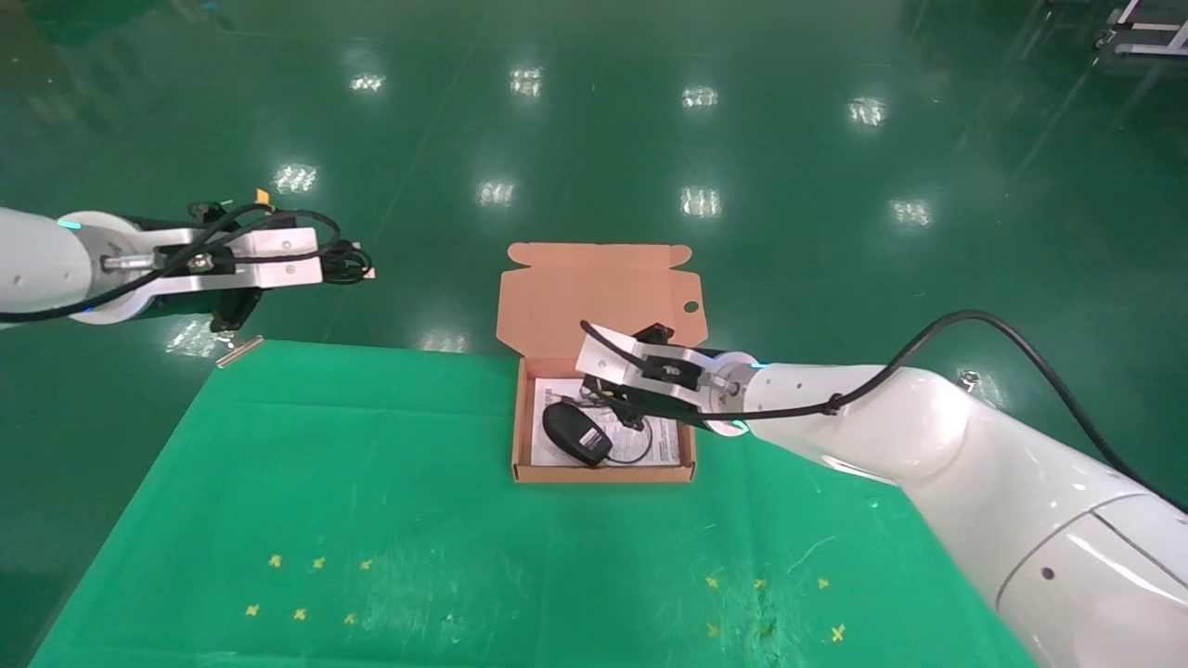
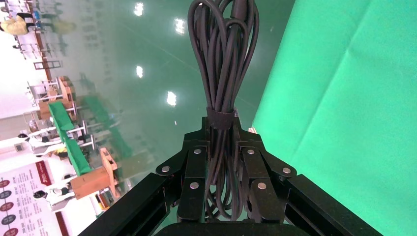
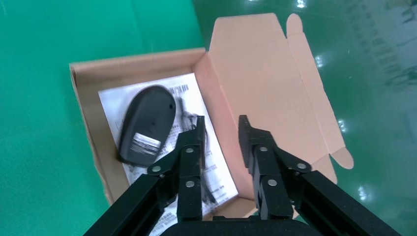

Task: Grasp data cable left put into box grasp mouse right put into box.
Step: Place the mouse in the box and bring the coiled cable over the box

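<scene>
My left gripper [image 2: 221,124] is shut on the data cable [image 2: 222,64], a black coiled bundle bound by a strap. In the head view that gripper [image 1: 332,261] holds the cable [image 1: 353,263] in the air beyond the table's far left corner, well left of the box. The cardboard box [image 1: 603,473] stands open at the table's far edge, its lid [image 1: 599,292] folded back. The black mouse [image 1: 575,433] lies inside on the white sheet, label side up [image 3: 146,125], with its cord beside it. My right gripper [image 3: 221,123] hangs open and holds nothing just above the box [image 3: 86,110], beside the mouse.
A green cloth [image 1: 371,510] covers the table, with small yellow crosses [image 1: 306,584] near the front on both sides. Glossy green floor [image 1: 594,139] lies beyond the far edge. A metal clamp [image 1: 239,350] sits at the table's far left corner.
</scene>
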